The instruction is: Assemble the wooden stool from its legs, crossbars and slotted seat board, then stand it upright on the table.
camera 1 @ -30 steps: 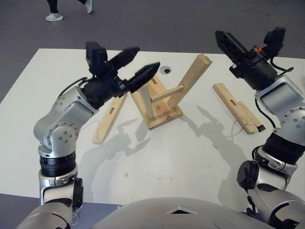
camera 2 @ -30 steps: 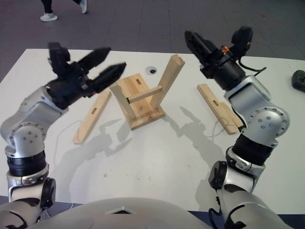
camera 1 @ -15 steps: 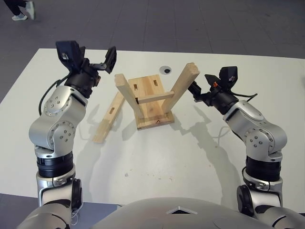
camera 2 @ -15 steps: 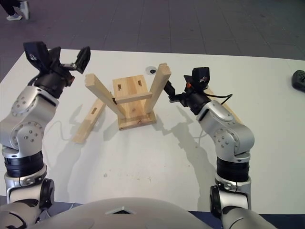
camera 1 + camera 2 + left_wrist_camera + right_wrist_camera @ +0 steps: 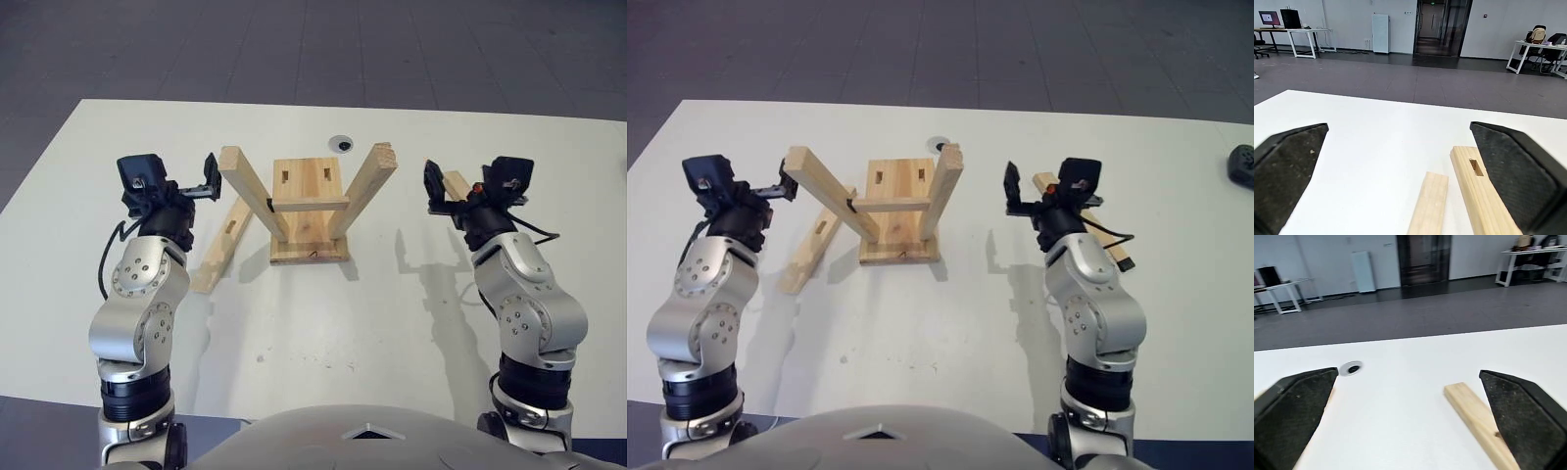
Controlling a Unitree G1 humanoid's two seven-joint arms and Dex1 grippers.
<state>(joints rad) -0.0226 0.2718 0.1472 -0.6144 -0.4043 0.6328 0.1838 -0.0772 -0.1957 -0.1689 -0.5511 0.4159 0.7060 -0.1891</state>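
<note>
The slotted seat board (image 5: 307, 211) lies flat on the white table (image 5: 323, 333). Two legs rise from it in a V, the left leg (image 5: 250, 192) and the right leg (image 5: 363, 186), joined by a crossbar (image 5: 310, 205). A loose slotted leg (image 5: 221, 247) lies left of the board, and another loose piece (image 5: 1095, 229) lies to its right. My left gripper (image 5: 173, 183) stands open just left of the left leg, holding nothing. My right gripper (image 5: 470, 191) stands open over the right loose piece. In the left wrist view, two wooden ends (image 5: 1478, 190) lie between the fingers (image 5: 1288, 166).
A round cable grommet (image 5: 341, 144) sits in the table behind the board. A small black object (image 5: 1242, 163) rests at the table's far right edge. Grey floor lies beyond the far edge. The near half of the table is bare.
The camera has not shifted. Both arms have come down from high above the table and drawn back to either side of the stool. Both grippers stay open and hold nothing.
</note>
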